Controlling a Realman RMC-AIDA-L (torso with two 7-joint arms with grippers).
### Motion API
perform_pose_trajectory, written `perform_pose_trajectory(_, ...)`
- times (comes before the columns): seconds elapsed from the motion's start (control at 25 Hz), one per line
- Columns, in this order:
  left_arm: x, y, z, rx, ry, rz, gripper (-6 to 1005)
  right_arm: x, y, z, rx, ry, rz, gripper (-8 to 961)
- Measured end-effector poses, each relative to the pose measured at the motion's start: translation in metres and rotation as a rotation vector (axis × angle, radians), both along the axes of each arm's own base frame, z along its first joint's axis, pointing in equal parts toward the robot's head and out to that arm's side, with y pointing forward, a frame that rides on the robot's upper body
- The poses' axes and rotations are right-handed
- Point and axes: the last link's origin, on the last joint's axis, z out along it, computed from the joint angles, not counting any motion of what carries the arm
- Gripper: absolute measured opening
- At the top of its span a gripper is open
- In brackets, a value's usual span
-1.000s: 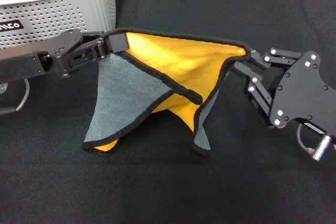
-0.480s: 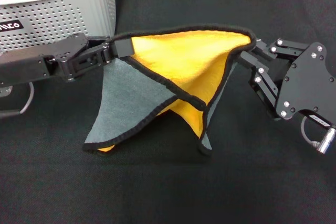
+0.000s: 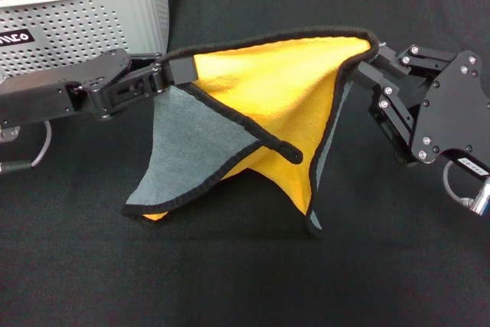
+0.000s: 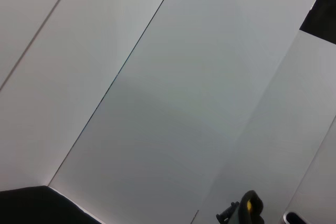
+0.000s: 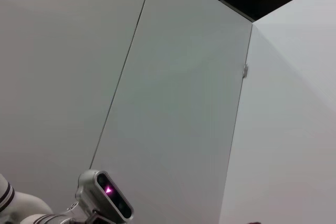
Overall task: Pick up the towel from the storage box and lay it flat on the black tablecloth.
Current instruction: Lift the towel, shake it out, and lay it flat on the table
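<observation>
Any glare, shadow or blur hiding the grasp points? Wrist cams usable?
Head view: even light, sharp, no glare; the towel hangs between the left gripper and the right gripper over the black tablecloth, its folds shading the underside. Both wrist views: only pale wall panels, no grasp visible.

You can read only part of one marking: white letters, seemingly "nco", on the black label on the storage box, cut by the frame's edge.
</observation>
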Motion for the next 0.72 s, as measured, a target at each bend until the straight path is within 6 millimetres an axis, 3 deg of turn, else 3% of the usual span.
perform_pose_trajectory(0.36,0.0007,-0.0008,-0.0018,-0.008,0.001,-0.004,24,0.0016,0.0064,-0.004,-0.054,-0.005,-0.02,161)
perform_pose_trajectory(0.72,0.001,-0.0012,-0.0027,-0.011,0.001,-0.005,24,0.0002,0.0055,-0.0038,-0.08,0.011,-0.017,242)
